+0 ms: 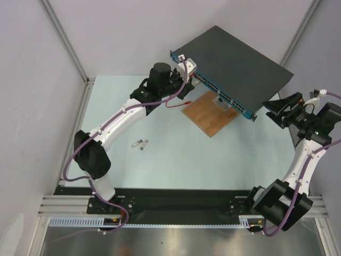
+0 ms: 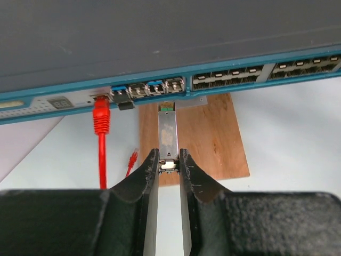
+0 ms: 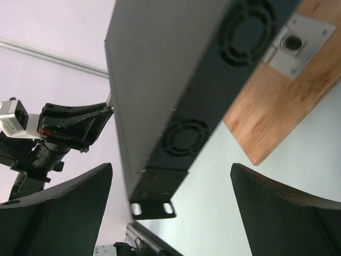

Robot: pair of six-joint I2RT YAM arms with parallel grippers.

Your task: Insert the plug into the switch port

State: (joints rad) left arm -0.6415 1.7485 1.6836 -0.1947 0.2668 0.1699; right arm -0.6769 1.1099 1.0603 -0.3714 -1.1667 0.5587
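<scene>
The left gripper (image 2: 169,160) is clenched on the rear end of the plug (image 2: 169,130), a slim silver module pointing at the switch (image 2: 160,37). Its tip sits just below the small ports (image 2: 175,85) on the blue front edge and appears not yet entered, so alignment seems to be the step in hand. The next move likely calls for a slight lift and a straight push. Two of those ports seem to hold blue-tabbed inserts (image 2: 154,84), and a red cable (image 2: 101,118) fills one further left. Beyond lies the wooden board (image 2: 213,138). The right gripper (image 3: 171,181) is spread wide beside the switch, grasping nothing
</scene>
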